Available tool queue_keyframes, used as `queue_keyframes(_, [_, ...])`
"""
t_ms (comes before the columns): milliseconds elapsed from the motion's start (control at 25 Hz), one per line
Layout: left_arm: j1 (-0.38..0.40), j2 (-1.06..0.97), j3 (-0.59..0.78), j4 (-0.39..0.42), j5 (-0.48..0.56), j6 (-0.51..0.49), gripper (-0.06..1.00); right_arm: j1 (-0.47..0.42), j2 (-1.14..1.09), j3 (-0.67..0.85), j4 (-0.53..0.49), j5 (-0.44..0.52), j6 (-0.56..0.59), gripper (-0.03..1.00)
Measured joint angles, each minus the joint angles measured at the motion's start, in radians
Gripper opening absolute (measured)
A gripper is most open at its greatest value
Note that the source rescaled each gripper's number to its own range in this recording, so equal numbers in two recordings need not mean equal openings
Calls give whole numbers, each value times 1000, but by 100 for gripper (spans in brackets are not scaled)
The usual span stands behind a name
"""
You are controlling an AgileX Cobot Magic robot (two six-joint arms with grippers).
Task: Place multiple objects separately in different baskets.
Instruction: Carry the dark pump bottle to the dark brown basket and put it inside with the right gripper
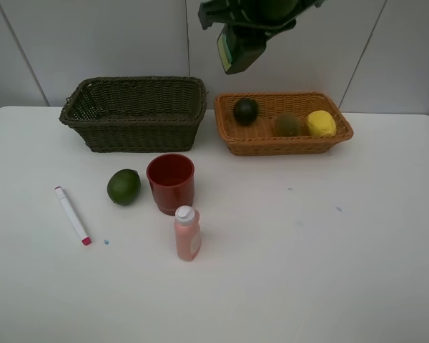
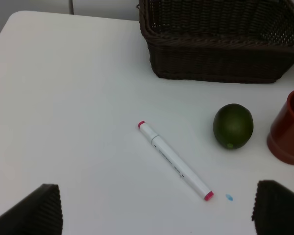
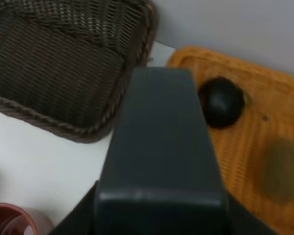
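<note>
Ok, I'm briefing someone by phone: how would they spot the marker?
Find the dark basket at the back left of the table. In front of it, left of the lime, lies the marker. It is the only long, thin thing: white with red ends.

A white table (image 1: 329, 271) with rounded back corners fills the space, marked by a few tiny blue specks (image 1: 106, 242). Behind it stands a pale grey panelled wall (image 1: 93, 43) with thin seams. The light is soft and even.
</note>
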Motion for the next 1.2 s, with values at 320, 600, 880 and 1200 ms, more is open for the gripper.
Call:
queue_keyframes(320, [0,0,0,0,0,0,100,0,208,-154,159,-111,-185,5])
queue_keyframes(600, [0,0,0,0,0,0,100,0,372,-325,250,-128,-361,5])
queue_keyframes(880, [0,0,0,0,0,0,100,-3,516,-442,261,-161,-415,5])
queue_keyframes(1200, [0,0,0,0,0,0,100,-30,612,-453,317,-229,-433,5])
